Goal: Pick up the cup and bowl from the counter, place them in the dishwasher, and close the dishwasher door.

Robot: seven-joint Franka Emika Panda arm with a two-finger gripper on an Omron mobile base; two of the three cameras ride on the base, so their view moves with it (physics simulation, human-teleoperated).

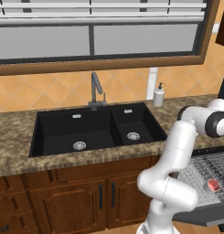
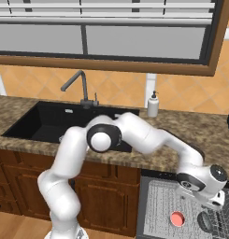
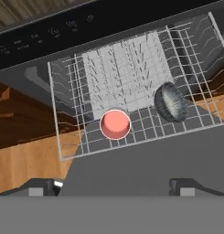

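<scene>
The counter carries a black double sink and a soap dispenser. At 5 o'clock of the sink, the dishwasher stands open, its door lowered flat. Its wire rack holds a pink cup and, at its 3 o'clock, a dark speckled bowl on edge. The gripper hangs above the door, fingers spread wide, holding nothing.

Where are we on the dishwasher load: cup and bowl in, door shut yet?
Done: the red cup and the dark bowl both sit in the wire rack of the dishwasher. In hand: nothing; the gripper hangs open above the rack. Left: the dishwasher door lies folded down flat, so closing it remains.
</scene>
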